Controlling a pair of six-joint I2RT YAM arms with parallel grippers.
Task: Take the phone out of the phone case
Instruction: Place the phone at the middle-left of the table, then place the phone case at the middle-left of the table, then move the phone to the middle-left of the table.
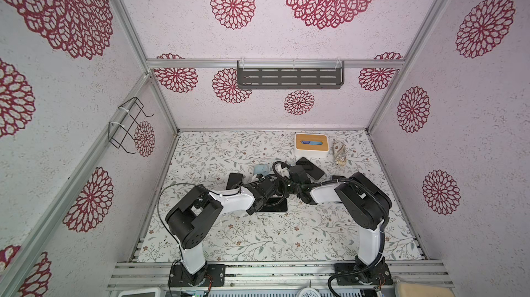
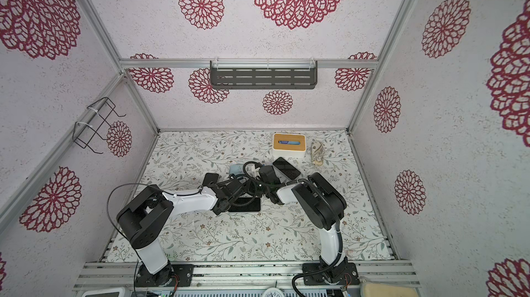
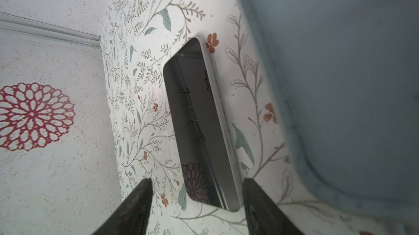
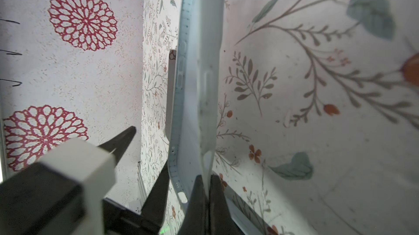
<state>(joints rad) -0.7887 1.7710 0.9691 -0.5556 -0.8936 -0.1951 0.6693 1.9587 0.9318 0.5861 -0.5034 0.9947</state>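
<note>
Floral mat: phone flat; left gripper spread, empty; right gripper pinching case.

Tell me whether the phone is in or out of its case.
Out. The phone lies bare on the mat, while the right claw pinches the empty pale-blue case.

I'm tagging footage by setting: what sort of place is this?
Most likely a lab robot cell dressed up like a home. An aluminium frame holds wallpapered panels, two robot arms stand on plates fixed to a front rail, and there is a floral tabletop cover.
</note>
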